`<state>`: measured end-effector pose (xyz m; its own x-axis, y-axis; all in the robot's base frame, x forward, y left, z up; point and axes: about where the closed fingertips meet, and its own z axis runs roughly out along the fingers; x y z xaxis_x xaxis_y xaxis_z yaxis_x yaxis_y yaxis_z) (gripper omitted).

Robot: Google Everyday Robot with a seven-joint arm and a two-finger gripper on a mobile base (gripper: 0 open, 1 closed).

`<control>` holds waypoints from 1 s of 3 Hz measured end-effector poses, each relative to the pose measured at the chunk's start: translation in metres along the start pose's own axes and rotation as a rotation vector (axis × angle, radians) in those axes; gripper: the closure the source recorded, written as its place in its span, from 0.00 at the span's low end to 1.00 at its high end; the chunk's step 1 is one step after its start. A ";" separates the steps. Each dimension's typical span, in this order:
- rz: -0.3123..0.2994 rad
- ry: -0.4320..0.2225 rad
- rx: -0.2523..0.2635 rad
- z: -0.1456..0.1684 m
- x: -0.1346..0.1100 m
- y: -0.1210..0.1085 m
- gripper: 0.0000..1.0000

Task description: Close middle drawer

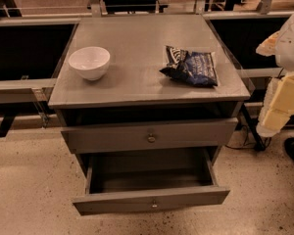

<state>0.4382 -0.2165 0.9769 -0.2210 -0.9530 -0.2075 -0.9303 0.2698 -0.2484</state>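
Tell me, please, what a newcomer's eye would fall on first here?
The middle drawer stands pulled far out at the lower front, its deep dark box exposed. On the cabinet top sit a white bowl at the left and a dark blue snack bag at the right. The gripper hangs at the picture's right edge, apart from the drawer.

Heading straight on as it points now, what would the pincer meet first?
The pincer, at the right edge, points down and left. It would probably meet the floor right of the open middle drawer, though depth is unclear.
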 end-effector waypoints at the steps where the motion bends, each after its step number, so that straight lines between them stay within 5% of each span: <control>1: 0.000 0.000 0.000 0.000 0.000 0.000 0.00; 2: -0.013 -0.070 -0.085 0.041 -0.005 0.011 0.00; 3: -0.070 -0.234 -0.204 0.113 -0.028 0.054 0.00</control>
<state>0.4271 -0.1600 0.8624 -0.1028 -0.9043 -0.4143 -0.9857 0.1485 -0.0795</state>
